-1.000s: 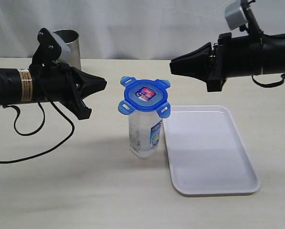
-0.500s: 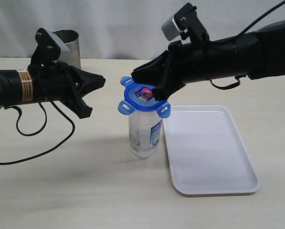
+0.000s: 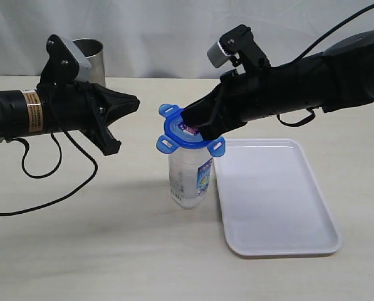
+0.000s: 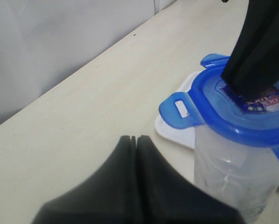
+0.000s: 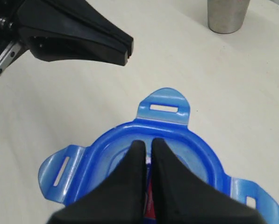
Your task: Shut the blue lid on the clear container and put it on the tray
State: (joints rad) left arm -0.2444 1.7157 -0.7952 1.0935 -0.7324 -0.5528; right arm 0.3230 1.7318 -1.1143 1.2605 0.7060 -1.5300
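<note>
The clear container (image 3: pixel 190 179) stands upright on the table just left of the white tray (image 3: pixel 280 200). The blue lid (image 3: pixel 174 135) sits on top of it with its snap flaps sticking out. My right gripper (image 3: pixel 190 120) is shut, and its tips rest on the middle of the blue lid (image 5: pixel 176 140), over the sticker. My left gripper (image 3: pixel 136 103) is shut and hovers to the left of the lid, apart from it. The left wrist view shows the shut left gripper (image 4: pixel 133 138), with the blue lid (image 4: pixel 209 114) and the clear container (image 4: pixel 228 172) beyond it.
A grey steel tumbler (image 3: pixel 93 59) stands at the back left behind the left arm; it also shows in the right wrist view as the tumbler (image 5: pixel 228 14). A black cable (image 3: pixel 55 182) loops on the table at the left.
My right arm has swung in from the right and come down, so its shut tips now rest on the lid's centre. The left arm has hardly moved.
</note>
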